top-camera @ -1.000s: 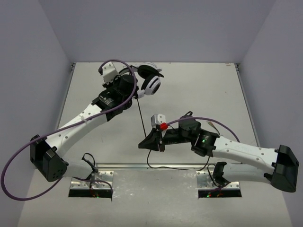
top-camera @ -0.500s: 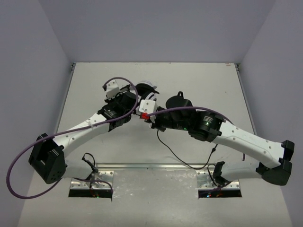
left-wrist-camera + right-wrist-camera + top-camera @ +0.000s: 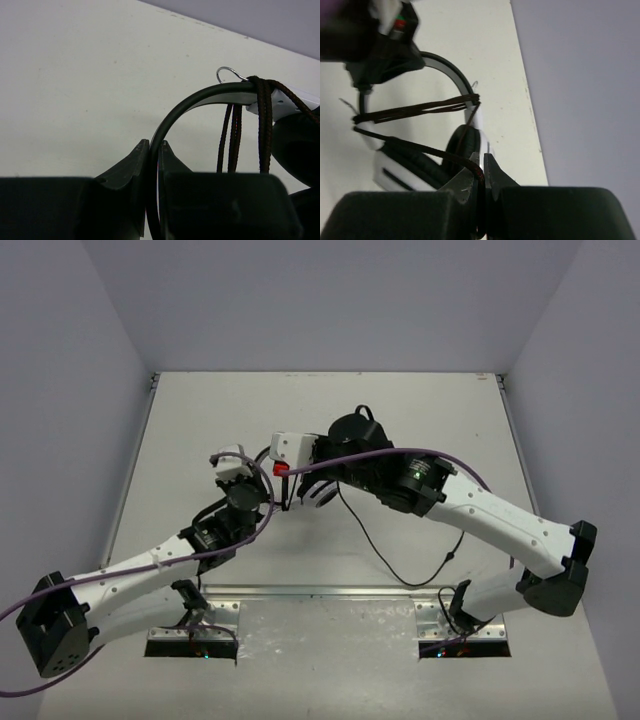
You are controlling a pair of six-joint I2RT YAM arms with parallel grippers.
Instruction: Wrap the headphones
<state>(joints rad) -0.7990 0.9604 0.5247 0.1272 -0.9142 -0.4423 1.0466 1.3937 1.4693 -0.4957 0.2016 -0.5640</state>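
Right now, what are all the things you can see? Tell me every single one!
headphones: one, white cups with black pads and band, mid-table, between the two tools
cable: one, dark, some turns wound around the headphones, the rest trailing across the table toward the near edge
table: one, off-white, under everything
walls: three, pale grey-purple, around the table
metal plate: one, silver, near edge, between the arm bases
purple cables: two, purple, one along each arm
arms: two, white and black, reaching in from the near corners
left tool: one, black, shut on the headphones' band
right tool: one, black, shut on the cable beside a cup
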